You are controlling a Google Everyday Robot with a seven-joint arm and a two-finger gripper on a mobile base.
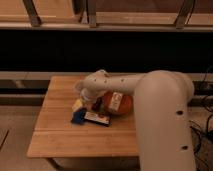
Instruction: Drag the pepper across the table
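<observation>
Gripper [91,101] is left of the centre of the frame, still above the clutter on the table [60,142]. The wrist hides it, so I can't tell whether the claw is wide, narrow or holding anything.

The pepper [98,105] looks like the dark sliver under the wrist, squeezed between the gripper and the orange-brown lump [120,102]. It's mostly covered, so low confidence.

Risks from here:
- Grip is unconfirmed. If the claw is only beside the pepper, a drag slides off it and the pepper stays where it is.
- Everything is packed close together. The blue-and-white packet [90,118] sits just below the gripper and the lump just right. Whichever way the drag goes, it probably pushes one of them along.
- Dragging toward the bottom of the frame pushes the packet toward the near edge, and it could go off.
- The pepper is tapered and may roll or pivot out under side load.
- The arm blocks the view of contact, so a slip would be hard to see.
</observation>
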